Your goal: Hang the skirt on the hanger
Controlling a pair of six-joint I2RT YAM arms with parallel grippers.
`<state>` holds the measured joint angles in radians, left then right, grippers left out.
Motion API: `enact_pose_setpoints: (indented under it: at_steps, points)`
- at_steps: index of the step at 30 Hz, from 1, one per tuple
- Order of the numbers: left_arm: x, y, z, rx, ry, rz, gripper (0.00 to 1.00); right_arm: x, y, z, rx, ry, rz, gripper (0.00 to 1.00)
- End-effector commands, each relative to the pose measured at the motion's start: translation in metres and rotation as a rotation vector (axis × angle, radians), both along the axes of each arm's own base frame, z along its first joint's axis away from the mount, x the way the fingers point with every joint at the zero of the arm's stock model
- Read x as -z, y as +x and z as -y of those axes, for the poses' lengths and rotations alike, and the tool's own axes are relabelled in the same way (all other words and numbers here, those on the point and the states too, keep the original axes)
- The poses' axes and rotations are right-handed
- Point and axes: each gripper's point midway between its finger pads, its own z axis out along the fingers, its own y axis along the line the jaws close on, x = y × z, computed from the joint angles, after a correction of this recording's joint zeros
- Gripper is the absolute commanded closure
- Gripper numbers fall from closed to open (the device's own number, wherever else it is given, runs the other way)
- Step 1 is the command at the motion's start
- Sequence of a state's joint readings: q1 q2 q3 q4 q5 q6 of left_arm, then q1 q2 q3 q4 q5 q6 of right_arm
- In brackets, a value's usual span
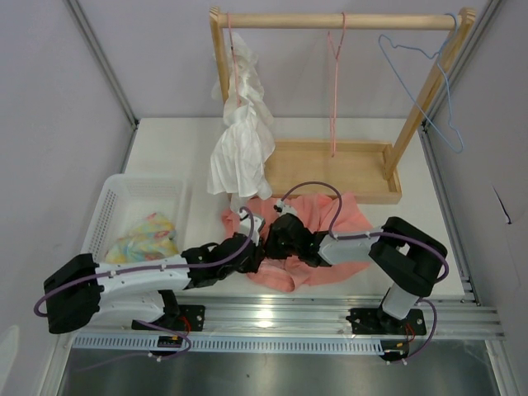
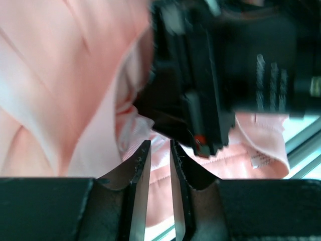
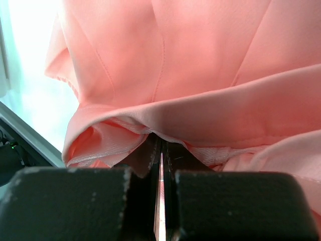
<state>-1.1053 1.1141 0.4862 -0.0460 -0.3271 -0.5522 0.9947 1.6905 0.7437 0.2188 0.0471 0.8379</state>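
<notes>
loosely crumpled, the salmon skirt (image 1: pixel 355 219) is pinched by the right gripper (image 3: pixel 160 145), the left gripper (image 2: pixel 160 148) slightly parted.

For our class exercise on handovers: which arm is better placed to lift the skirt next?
Likely right: the right gripper is shut on the skirt, while the left gripper stands parted beside it.

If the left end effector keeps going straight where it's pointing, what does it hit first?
The left end effector would likely meet the skirt first, with the right end effector close behind; depth is unclear.
</notes>
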Motion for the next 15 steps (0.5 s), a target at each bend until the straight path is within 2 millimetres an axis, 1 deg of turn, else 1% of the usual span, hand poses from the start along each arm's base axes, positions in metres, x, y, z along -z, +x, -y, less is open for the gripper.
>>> enact_pose_setpoints:
  at_steps: [1, 2, 3, 4, 7, 8, 11, 15]
  points:
    - [-0.003, -0.004, 0.01, 0.066, 0.046, 0.058, 0.75, -0.008, 0.013, -0.005, 0.021, 0.02, 0.011, 1.0]
    - [-0.006, -0.004, 0.012, 0.061, 0.055, 0.065, 0.76, -0.008, 0.013, -0.005, 0.022, 0.018, 0.011, 1.0]
    - [-0.003, -0.006, 0.009, 0.062, 0.081, 0.064, 0.77, -0.008, 0.014, -0.003, 0.024, 0.017, 0.009, 1.0]
    - [-0.002, -0.013, 0.009, 0.078, 0.102, 0.062, 0.77, -0.007, 0.013, -0.003, 0.022, 0.017, 0.006, 1.0]
    - [-0.007, -0.018, 0.011, 0.081, 0.084, 0.076, 0.75, -0.006, 0.013, -0.002, 0.02, 0.015, 0.004, 1.0]
    - [-0.003, -0.021, 0.01, 0.099, 0.09, 0.068, 0.75, -0.005, 0.013, -0.002, 0.02, 0.017, 0.002, 1.0]
    - [0.006, -0.02, 0.007, 0.103, 0.133, 0.067, 0.73, -0.004, 0.012, -0.003, 0.016, 0.019, -0.002, 1.0]
    - [0.008, -0.016, 0.013, 0.121, 0.151, 0.087, 0.68, -0.003, 0.011, -0.003, 0.017, 0.018, -0.005, 1.0]
